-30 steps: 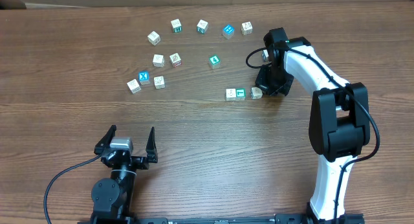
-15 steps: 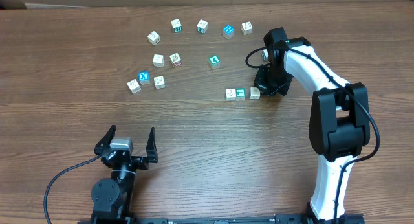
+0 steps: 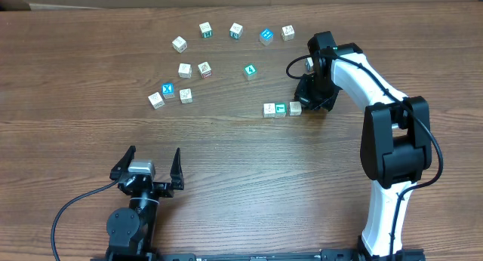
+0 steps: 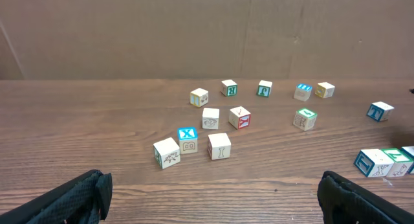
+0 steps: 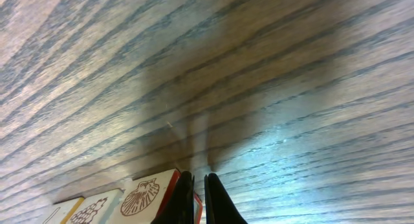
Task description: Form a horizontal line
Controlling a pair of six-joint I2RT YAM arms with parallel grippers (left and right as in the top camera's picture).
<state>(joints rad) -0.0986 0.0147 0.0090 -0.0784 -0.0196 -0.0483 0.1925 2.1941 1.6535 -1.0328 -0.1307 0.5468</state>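
Note:
The horizontal line [image 3: 281,109] is a short row of three small cubes: a whitish one, a teal-faced one [image 3: 281,109], and a whitish one [image 3: 295,108] at its right end, close against the teal one. My right gripper [image 3: 308,101] is shut and empty, its tips pressed against that end cube's right side. In the right wrist view the shut fingertips [image 5: 197,199] touch the cube with a shell mark [image 5: 145,197]. The row's left part shows at the edge of the left wrist view [image 4: 381,161]. My left gripper [image 3: 149,164] stands open near the front edge, far from the cubes.
Several loose cubes lie scattered behind and left of the row, such as a teal one [image 3: 250,71], a blue X cube [image 3: 168,90] and an arc along the back [image 3: 236,30]. One cube [image 3: 308,65] sits behind the right arm.
My right gripper has slid slightly left, pushing the end cube left and closing its gap to the teal cube. The left arm has not moved.

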